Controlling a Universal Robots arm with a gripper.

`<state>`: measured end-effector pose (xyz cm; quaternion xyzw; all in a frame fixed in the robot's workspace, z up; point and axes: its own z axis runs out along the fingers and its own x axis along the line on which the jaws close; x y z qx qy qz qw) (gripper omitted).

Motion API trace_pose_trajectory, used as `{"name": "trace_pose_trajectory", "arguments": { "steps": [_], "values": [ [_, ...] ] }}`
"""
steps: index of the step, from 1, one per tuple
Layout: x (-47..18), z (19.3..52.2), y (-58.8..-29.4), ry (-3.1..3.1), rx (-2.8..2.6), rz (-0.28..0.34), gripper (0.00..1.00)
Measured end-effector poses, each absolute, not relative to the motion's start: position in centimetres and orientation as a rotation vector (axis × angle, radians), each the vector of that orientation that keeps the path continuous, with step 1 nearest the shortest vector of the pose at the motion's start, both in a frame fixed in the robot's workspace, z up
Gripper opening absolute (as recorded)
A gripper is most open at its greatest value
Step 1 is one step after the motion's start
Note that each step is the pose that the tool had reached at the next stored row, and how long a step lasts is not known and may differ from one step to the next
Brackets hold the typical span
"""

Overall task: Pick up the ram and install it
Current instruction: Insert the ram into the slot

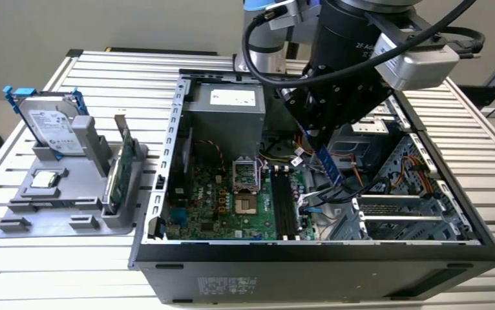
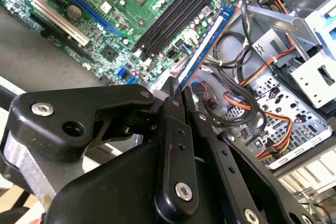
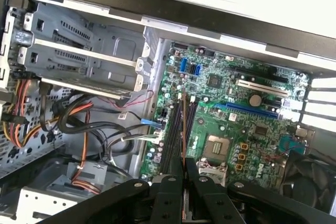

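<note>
If you start at the exterior view's left, there's a grey tray (image 1: pixel 23 213) on the slatted table (image 1: pixel 101 71). A hard drive (image 1: pixel 51 126) stands upright in it, and a tall green card (image 1: pixel 125 169) sits on edge near the open PC case (image 1: pixel 316 258).

Moving right into the case, the green motherboard (image 1: pixel 213 200) lies flat on the bottom, with the long black slots (image 1: pixel 284 203) along its right side.

Just right of those is the ram (image 1: pixel 329 169), a thin blue stick pinched near its middle by the gripper (image 1: pixel 318 143), which is clamped tight on it. Its long axis runs roughly level, across the gripper. The nearer end points toward the exterior camera, leaning a bit toward the exterior view's right, over the loose cables (image 1: pixel 316 200) and not in the slots.

In the second wrist view the ram (image 2: pixel 207 43) sticks out sideways from the gripper (image 2: pixel 176 90), roughly parallel to the slots (image 2: pixel 173 11) and just beside them. In the first wrist view it's edge-on, a slim bar (image 3: pixel 184 124) lined up lengthwise with the slots (image 3: pixel 176 140).

Furthest right are the metal drive bays (image 1: pixel 402 216)
</note>
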<state>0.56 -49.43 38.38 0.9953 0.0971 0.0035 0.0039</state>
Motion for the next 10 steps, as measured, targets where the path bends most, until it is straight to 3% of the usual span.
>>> {"name": "trace_pose_trajectory", "arguments": {
  "steps": [10],
  "values": [
    [0.56,38.38,-49.43,0.277,3.121,0.011,0.0]
  ]
}}
